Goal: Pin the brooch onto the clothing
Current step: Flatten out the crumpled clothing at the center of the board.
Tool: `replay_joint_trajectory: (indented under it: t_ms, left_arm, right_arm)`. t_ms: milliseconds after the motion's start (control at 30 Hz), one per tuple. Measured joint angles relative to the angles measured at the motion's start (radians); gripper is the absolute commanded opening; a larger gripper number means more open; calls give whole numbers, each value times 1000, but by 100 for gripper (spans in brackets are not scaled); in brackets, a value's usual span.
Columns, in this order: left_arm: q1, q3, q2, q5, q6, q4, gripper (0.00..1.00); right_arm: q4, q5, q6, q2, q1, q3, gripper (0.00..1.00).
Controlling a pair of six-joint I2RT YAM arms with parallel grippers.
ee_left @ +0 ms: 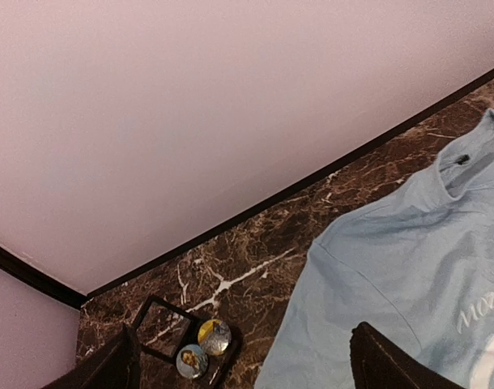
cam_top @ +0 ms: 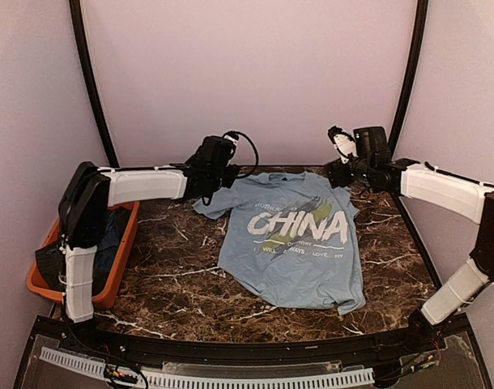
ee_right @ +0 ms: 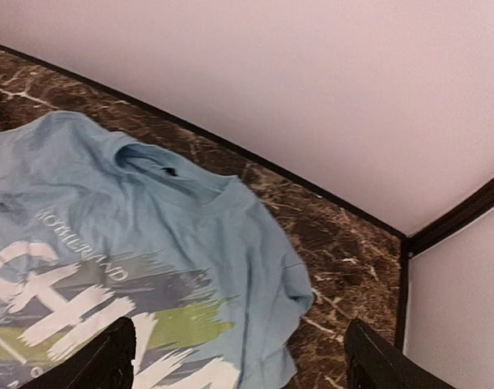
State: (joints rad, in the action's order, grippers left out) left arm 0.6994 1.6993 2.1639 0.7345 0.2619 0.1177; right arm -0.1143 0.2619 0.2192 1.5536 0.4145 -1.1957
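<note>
The light blue T-shirt (cam_top: 300,243) with white "CHINA" lettering lies flat in the middle of the table; it also shows in the left wrist view (ee_left: 401,267) and the right wrist view (ee_right: 150,243). Two coin-sized round brooches, one yellow and grey (ee_left: 214,336) and one pale blue with a figure (ee_left: 192,361), lie on a small black-framed case (ee_left: 162,328) left of the shirt's sleeve. My left gripper (cam_top: 221,177) (ee_left: 247,377) is open and empty above the sleeve edge. My right gripper (cam_top: 341,172) (ee_right: 243,373) is open and empty above the shirt's other shoulder.
An orange bin (cam_top: 121,259) with dark garments stands at the table's left edge. The enclosure's back wall (cam_top: 255,73) and a black frame strip (ee_left: 255,207) run close behind both grippers. Brown marble table (cam_top: 182,275) surrounds the shirt.
</note>
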Motion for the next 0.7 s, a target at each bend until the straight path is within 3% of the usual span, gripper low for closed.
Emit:
replay_joint_trajectory:
  t_ms: [133,233,533,700]
  left_arm:
    - [50,-246,-294,-141,-68,-16,83]
    - [102,-369,-398,-229,-98,-15,81]
    - [156,-342,-142,-347,-140,-129,79]
    - [156,-265,-50,-364,-148,-207,71]
  right_arm:
    - [-42,-112,-79,-157,46,159,86]
    - [-76,-151,-131,-212,42,255,85]
    - [-128,-206,-289,-142,41,293,85]
    - [-162,-206,-352,-17,41,269,86]
